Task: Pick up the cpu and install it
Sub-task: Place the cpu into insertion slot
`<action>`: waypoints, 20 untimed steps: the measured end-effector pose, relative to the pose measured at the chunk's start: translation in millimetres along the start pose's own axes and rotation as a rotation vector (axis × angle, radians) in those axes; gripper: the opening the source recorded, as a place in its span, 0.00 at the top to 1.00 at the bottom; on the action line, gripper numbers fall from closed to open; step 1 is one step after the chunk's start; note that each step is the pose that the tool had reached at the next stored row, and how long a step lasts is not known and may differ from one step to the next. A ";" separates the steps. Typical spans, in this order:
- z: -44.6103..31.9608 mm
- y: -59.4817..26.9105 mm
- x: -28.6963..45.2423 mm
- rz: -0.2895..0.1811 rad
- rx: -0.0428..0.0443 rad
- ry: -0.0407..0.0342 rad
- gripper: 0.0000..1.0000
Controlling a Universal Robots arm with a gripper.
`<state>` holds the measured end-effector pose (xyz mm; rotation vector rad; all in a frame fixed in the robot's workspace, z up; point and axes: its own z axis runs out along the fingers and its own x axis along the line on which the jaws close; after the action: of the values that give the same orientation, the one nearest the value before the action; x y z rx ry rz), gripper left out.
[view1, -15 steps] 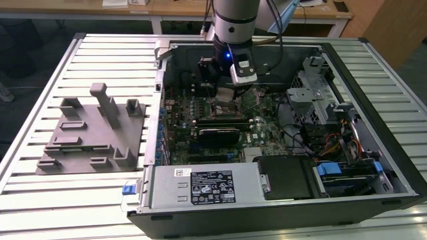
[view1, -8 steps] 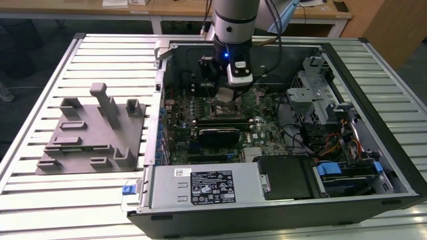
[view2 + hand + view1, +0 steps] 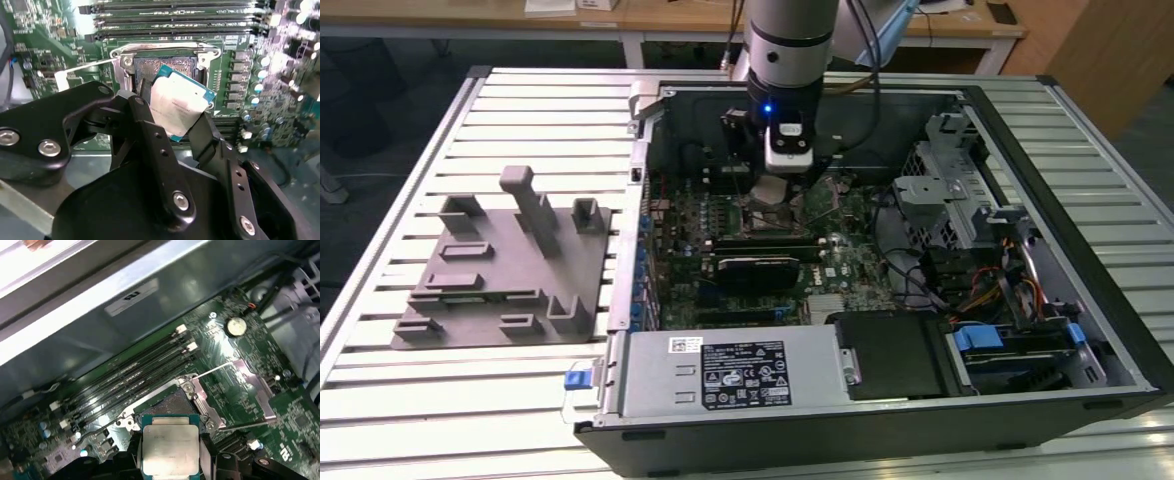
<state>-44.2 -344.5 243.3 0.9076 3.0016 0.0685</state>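
Over the open case [image 3: 854, 435] the gripper [image 3: 777, 182] hangs low above the board [image 3: 854, 262], close over the socket [image 3: 170, 402]. The socket's load plate [image 3: 250, 385] is swung aside, so the dark pin field lies bare. Both wrist views show the fingers [image 3: 145, 117] drawn in part-way and clamped on two opposite edges of the cpu [image 3: 177, 107]. Its silver top faces the cameras, and it sits just above the socket's near side; whether it touches the frame I cannot tell. The main danger, as I judge it, is alignment: in the second wrist view the cpu looks askew to the frame, with one corner leading. Lowered like that, the corner could strike the pins and bend them, or the chip could ride up on the frame instead of seating. The hold is on the thin rim alone, so a knock against the frame might twist the cpu or let it slip. Letting go too high or off-centre would drop it crooked onto the pins.
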 end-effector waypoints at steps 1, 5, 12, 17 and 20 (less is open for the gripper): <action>0.0 0.0 0.0 0.018 -0.0001 -0.0008 0.46; 0.1 0.0 0.0 0.088 -0.0007 -0.0038 0.46; 0.3 0.0 0.0 0.208 -0.0016 -0.0090 0.46; 0.5 0.0 0.0 0.293 -0.0023 -0.0127 0.46; 0.7 0.0 0.0 0.343 -0.0027 -0.0148 0.46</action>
<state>-44.2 -344.5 242.6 1.4030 2.7962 0.0661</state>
